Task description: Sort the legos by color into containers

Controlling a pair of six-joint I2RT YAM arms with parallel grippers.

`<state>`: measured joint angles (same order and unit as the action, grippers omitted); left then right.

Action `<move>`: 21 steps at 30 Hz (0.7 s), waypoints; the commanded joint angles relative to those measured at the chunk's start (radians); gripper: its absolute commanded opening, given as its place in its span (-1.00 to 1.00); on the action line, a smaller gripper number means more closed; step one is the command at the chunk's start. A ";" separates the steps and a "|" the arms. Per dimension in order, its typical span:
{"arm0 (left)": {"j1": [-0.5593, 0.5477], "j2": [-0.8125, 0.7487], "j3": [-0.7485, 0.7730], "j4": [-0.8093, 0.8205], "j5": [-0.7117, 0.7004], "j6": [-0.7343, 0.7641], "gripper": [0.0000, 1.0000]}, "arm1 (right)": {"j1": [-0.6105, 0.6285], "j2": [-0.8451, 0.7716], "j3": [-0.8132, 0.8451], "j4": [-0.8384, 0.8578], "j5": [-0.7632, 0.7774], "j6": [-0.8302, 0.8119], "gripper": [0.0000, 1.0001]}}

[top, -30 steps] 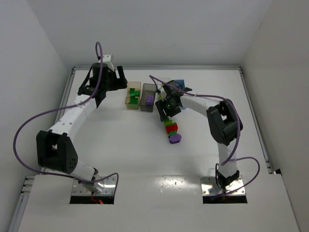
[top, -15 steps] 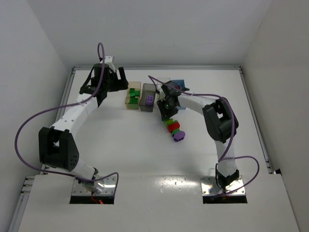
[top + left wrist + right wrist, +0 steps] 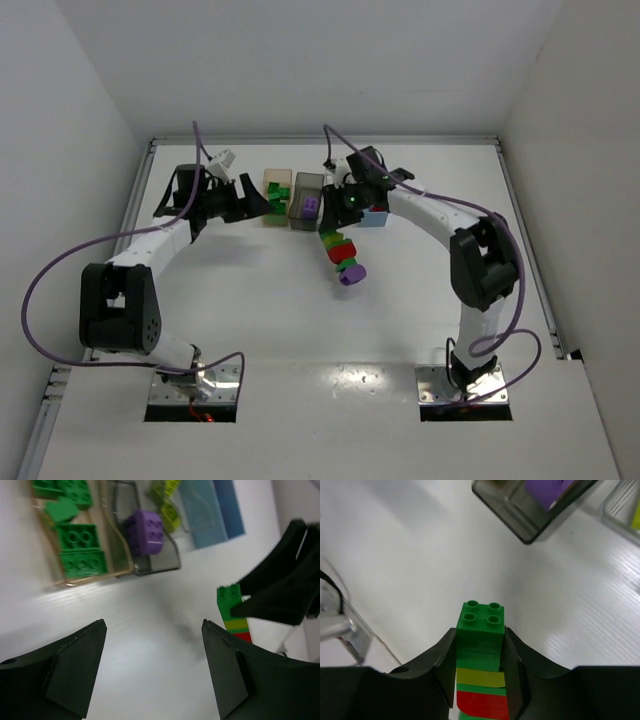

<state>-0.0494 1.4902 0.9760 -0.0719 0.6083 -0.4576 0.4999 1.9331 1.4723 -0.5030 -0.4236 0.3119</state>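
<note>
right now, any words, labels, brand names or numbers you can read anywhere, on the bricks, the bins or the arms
No readable text in any view.
Studs on the dark green brick topping the stack of bricks in the right gripper: no legible marking.
Studs on the purple brick in the grey bin: too blurred to tell.
Tan bin and blue bin: no labels show.

The white table [image 3: 260,300] carries four open-top bins side by side near its far edge: tan-orange bin [image 3: 100,576], dark grey bin [image 3: 150,560], clear bin [image 3: 185,525], light blue bin [image 3: 212,510].
</note>
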 commanded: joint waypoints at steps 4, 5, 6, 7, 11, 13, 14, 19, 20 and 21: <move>-0.035 -0.099 -0.037 0.153 0.220 -0.082 0.63 | -0.031 -0.123 0.048 0.061 0.061 0.226 -1.00; -0.047 -0.111 -0.048 0.141 0.211 -0.082 0.63 | -0.031 -0.123 0.048 0.061 0.087 0.243 -1.00; -0.064 -0.123 -0.048 0.132 0.196 -0.073 0.63 | -0.031 -0.134 0.048 0.061 0.109 0.260 -1.00; -0.081 -0.134 -0.059 0.123 0.186 -0.064 0.63 | -0.031 -0.134 0.048 0.061 0.152 0.276 -1.00; -0.202 -0.180 -0.068 0.066 0.127 0.005 0.63 | -0.041 -0.134 0.069 0.070 0.215 0.371 -1.00; -0.239 -0.194 -0.068 0.046 0.085 0.029 0.63 | -0.041 -0.134 0.083 0.070 0.239 0.398 -1.00; -0.262 -0.205 -0.079 0.046 0.073 0.039 0.63 | -0.050 -0.134 0.094 0.070 0.240 0.430 -1.00; -0.274 -0.192 -0.079 0.046 0.021 0.039 0.66 | -0.050 -0.134 0.114 0.109 0.259 0.498 -1.00; -0.274 -0.192 -0.079 0.035 0.009 0.030 0.66 | -0.060 -0.134 0.114 0.109 0.270 0.507 -1.00; -0.274 -0.192 -0.079 0.035 -0.001 0.030 0.66 | -0.060 -0.134 0.114 0.109 0.270 0.507 -1.00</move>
<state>-0.3218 1.3071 0.9031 -0.0391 0.6567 -0.4446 0.4496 1.8378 1.5379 -0.4412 -0.1825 0.7471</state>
